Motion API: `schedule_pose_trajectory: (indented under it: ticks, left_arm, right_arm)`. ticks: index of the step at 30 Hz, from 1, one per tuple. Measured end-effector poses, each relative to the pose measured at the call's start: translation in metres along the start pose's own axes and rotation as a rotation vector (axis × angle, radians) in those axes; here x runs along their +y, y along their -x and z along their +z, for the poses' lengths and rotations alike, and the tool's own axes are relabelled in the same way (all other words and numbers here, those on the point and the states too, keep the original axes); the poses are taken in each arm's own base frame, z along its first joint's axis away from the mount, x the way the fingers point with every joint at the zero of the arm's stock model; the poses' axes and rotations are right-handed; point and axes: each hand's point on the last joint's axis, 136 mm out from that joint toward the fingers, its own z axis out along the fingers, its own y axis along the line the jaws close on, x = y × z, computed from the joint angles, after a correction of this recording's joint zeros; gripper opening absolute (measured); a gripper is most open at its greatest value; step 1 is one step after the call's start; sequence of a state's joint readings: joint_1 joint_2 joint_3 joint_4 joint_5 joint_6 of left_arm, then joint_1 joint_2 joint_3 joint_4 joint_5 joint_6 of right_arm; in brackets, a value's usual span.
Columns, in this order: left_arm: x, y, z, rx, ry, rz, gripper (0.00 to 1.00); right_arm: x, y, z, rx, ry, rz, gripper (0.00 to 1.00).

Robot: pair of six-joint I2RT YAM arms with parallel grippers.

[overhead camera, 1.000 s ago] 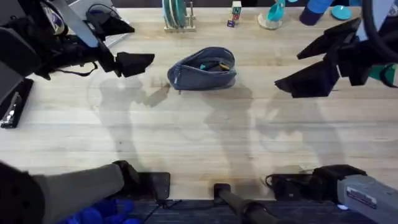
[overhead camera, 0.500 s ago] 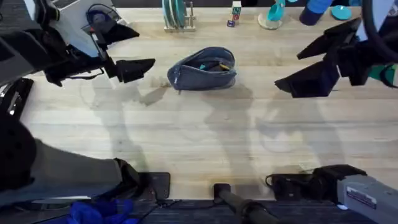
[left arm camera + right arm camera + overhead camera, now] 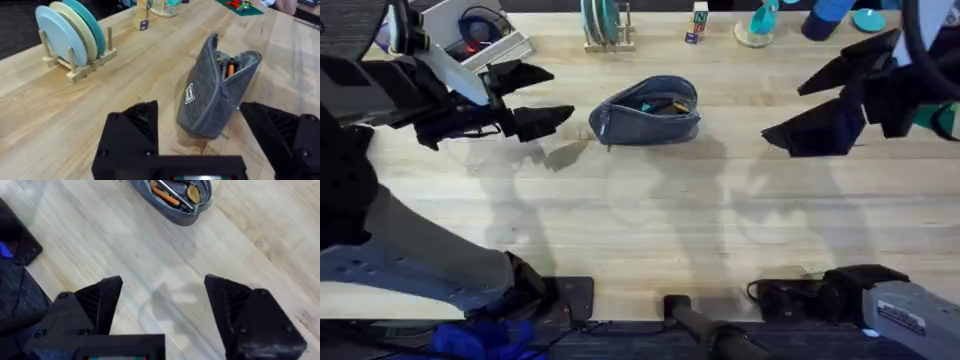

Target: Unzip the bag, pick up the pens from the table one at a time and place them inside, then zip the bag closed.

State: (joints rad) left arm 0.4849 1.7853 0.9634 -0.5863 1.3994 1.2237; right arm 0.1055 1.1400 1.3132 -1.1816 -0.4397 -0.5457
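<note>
Right now the bag sits unzipped on the far middle of the desk, with an orange pen and a silvery pen lying inside. The left end effector hovers just left of the bag, arm stretched in from the left, fingers spread apart. The right end effector hangs well off to the right, fingers apart, nothing between them.

Dark floor, perhaps carpet
</note>
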Motion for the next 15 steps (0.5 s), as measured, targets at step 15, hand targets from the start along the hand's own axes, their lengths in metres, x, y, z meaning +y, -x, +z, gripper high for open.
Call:
schedule_pose_trajectory:
  ticks: [15]
  left_arm:
    - [-0.0023,-0.0009,0.0026,0.003,-0.01,0.003,0.99]
  right_arm:
    - [0.0,0.0,0.0,0.0,0.0,0.0,0.998]
